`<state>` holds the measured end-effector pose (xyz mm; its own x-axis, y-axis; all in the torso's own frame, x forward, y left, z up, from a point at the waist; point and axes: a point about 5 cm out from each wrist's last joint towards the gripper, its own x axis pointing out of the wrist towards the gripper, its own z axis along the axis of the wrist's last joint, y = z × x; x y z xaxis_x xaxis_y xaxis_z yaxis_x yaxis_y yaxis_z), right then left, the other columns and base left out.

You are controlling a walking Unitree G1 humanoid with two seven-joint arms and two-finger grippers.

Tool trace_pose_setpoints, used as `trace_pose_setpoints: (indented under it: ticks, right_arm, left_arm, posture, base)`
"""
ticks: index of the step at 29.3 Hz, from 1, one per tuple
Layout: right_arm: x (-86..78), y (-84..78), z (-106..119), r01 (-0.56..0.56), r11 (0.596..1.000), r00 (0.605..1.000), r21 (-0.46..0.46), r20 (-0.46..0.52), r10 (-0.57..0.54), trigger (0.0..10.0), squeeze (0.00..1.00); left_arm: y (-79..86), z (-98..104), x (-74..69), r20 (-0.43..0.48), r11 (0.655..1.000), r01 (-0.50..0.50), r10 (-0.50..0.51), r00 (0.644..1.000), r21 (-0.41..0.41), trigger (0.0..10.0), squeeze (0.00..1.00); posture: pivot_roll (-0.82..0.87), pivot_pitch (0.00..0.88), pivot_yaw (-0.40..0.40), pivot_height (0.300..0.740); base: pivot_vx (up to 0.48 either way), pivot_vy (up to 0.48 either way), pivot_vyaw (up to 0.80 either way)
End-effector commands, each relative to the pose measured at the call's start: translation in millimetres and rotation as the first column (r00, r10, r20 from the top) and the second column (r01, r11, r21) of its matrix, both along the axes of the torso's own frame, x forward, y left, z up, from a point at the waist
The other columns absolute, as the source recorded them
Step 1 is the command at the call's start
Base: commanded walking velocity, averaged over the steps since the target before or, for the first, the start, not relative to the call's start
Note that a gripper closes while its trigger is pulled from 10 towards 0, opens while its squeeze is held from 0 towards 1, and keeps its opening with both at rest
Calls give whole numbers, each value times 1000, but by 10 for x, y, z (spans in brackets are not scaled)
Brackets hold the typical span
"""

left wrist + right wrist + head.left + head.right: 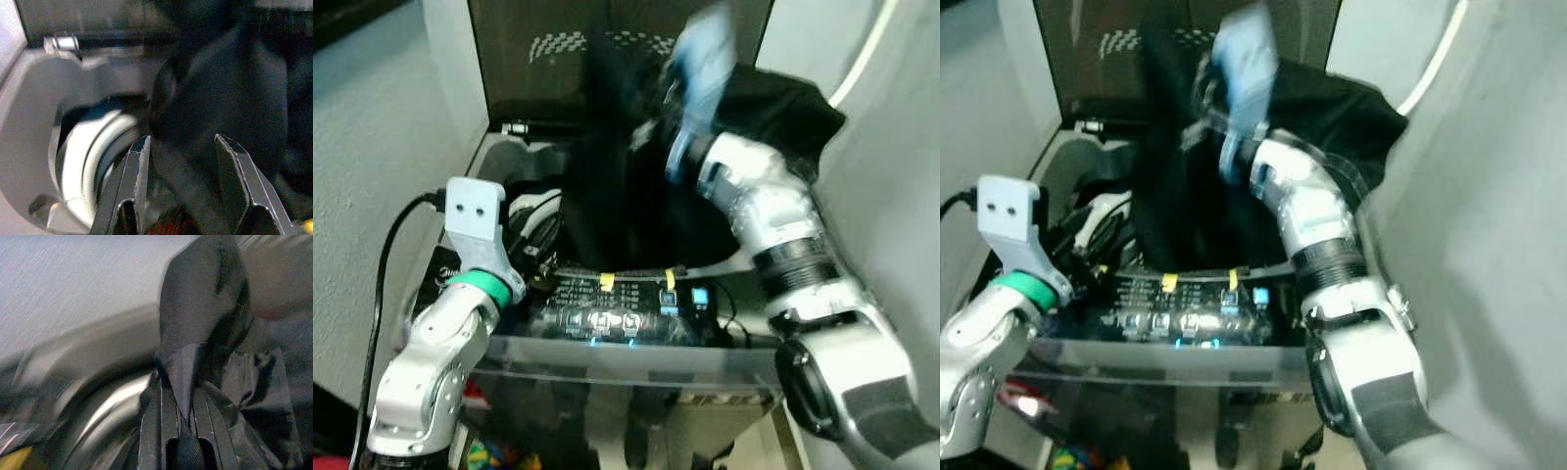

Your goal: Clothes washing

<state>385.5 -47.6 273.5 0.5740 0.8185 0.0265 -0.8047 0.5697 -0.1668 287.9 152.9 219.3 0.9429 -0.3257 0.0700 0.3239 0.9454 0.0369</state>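
Black cloth (607,186) hangs over the open drum of the washer (509,348), and we see it bunched up high where our right gripper (178,396) has it pinched: in the right wrist view the two fingers sit closed together with a fold of the cloth squeezed between them. More of the cloth hangs behind our right arm near the grey wall (891,147). Our left gripper (183,166) is at the washer's left side, its fingers spread apart with nothing between them, just beside the hanging cloth and above the pale drum rim (85,147). Below the opening, the control panel (607,308) carries lit buttons and small yellow and blue tags. Behind the cloth the dark lid (524,59) stands raised.
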Motion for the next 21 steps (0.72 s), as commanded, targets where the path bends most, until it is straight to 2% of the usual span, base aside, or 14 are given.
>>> trace_pose_setpoints:
  ticks: [1, 2, 6, 8, 12, 14, 17, 18, 19, 21]
  right_arm:
    - [-24, 56, -7, -41, 999, 999, -34, 6, 41, 10000, 0]
    - [-31, 79, -109, -60, 996, 998, -66, -17, 59, 10000, 0]
    - [18, 49, -203, -21, 993, 999, -119, -28, 18, 10000, 0]
    - [70, -23, -54, 23, 996, 999, -91, -22, -25, 10000, 0]
    - [65, -31, -22, 22, 996, 999, -83, -24, -24, 10000, 0]
    - [-5, 18, 48, -67, 998, 995, -17, -69, 66, 10000, 0]
    - [-5, 18, 48, -67, 998, 995, -17, -69, 66, 10000, 0]
    - [-58, 57, 57, -129, 992, 988, -1, -90, 128, 10000, 0]
    - [-143, 116, 75, -217, 975, 967, 53, -127, 223, 10000, 1000]
    - [-143, 116, 75, -217, 975, 967, 53, -127, 223, 10000, 1000]
  left_arm:
    - [-44, -23, 5, -26, 1000, 18, -17, 1000, 20, 10000, 0]
    - [-48, -40, 12, -46, 999, 17, -15, 999, 33, 10000, 0]
    - [-34, -54, 24, -75, 999, 7, -4, 997, 42, 10000, 0]
    - [-7, -56, 15, -87, 999, 0, 3, 996, 42, 10000, 0]
    - [-4, -56, 12, -89, 999, 0, 4, 996, 42, 10000, 0]
    - [-10, -58, 9, -93, 999, 7, -3, 996, 44, 10000, 0]
    - [-10, -58, 9, -93, 999, 7, -3, 996, 44, 10000, 0]
    - [-14, -59, 8, -95, 999, 10, -6, 995, 45, 10000, 0]
    - [-27, -61, 7, -99, 999, 20, -16, 995, 45, 10000, 0]
    - [-27, -61, 7, -99, 999, 20, -16, 995, 45, 10000, 0]
  posture:
    - [144, 36, 34, 740]
    - [144, 36, 34, 740]
    - [141, 34, 40, 740]
    - [144, 30, 40, 740]
    - [144, 30, 40, 740]
    - [145, 23, 39, 740]
    - [145, 23, 39, 740]
    - [145, 23, 39, 740]
    - [145, 23, 39, 740]
    - [145, 23, 39, 740]
  base:
    - [0, 0, 0]
    - [0, 0, 0]
    - [0, 0, 0]
    - [0, 0, 0]
    - [0, 0, 0]
    - [0, 0, 0]
    - [0, 0, 0]
    - [0, 0, 0]
    - [0, 0, 0]
    - [0, 0, 0]
